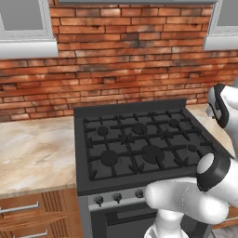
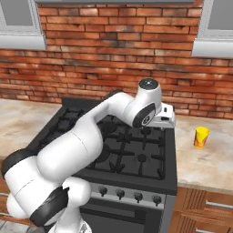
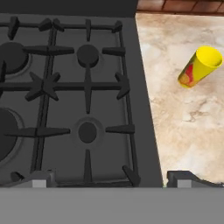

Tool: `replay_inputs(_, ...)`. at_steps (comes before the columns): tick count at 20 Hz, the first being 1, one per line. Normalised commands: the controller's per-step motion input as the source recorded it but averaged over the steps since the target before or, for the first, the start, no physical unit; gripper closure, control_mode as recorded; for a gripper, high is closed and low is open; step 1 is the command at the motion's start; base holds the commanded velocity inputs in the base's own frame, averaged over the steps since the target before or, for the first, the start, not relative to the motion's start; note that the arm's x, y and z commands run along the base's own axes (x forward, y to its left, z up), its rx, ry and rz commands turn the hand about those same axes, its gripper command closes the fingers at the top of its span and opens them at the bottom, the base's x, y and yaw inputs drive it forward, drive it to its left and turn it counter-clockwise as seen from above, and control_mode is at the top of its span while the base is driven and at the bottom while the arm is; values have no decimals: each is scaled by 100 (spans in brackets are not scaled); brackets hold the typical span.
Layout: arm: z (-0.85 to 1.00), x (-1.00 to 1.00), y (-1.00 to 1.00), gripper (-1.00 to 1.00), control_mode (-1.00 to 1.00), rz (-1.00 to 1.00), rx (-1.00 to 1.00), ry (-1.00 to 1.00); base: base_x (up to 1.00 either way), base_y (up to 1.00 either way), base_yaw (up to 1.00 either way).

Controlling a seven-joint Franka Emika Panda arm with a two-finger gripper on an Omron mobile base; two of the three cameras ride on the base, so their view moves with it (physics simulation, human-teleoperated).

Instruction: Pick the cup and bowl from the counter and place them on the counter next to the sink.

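The cup (image 2: 201, 137), small and bright yellow with an orange-red band, stands on the marbled counter (image 2: 214, 164) right of the stove. In the hand view the cup (image 3: 200, 67) sits at the upper right, on the counter (image 3: 183, 127). My gripper (image 3: 113, 179) hangs open over the stove's right edge, nothing between its fingertips (image 3: 188, 178). The white hand (image 2: 164, 116) is left of the cup and well apart from it. The bowl and the sink are out of view.
A black stove (image 1: 139, 139) with raised burner grates lies under the arm, also seen as the stove (image 3: 78, 100). Marbled counter (image 1: 32, 153) runs left of it. A brick wall (image 2: 113, 59) closes the back. Wooden drawer fronts (image 1: 28, 211) sit below.
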Motion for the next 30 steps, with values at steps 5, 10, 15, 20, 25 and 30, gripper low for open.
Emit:
replay_inputs(5, 0, 34, -12, -100, -100, -12, -2, 10, 0, 0, 0)
replay_inputs(10, -4, 37, -19, -100, -100, -11, 0, 6, 0, 0, 0)
replay_inputs(15, 0, 37, -16, -100, -100, -10, -1, 2, 0, 0, 0)
replay_inputs(20, 0, 33, -15, -100, -100, -11, -1, 4, 0, 0, 0)
replay_inputs(25, 0, 59, -42, -100, -100, -5, 0, 5, 0, 0, 0)
replay_inputs(30, 0, 42, -44, -100, -100, -1, 0, 2, 0, 0, 0)
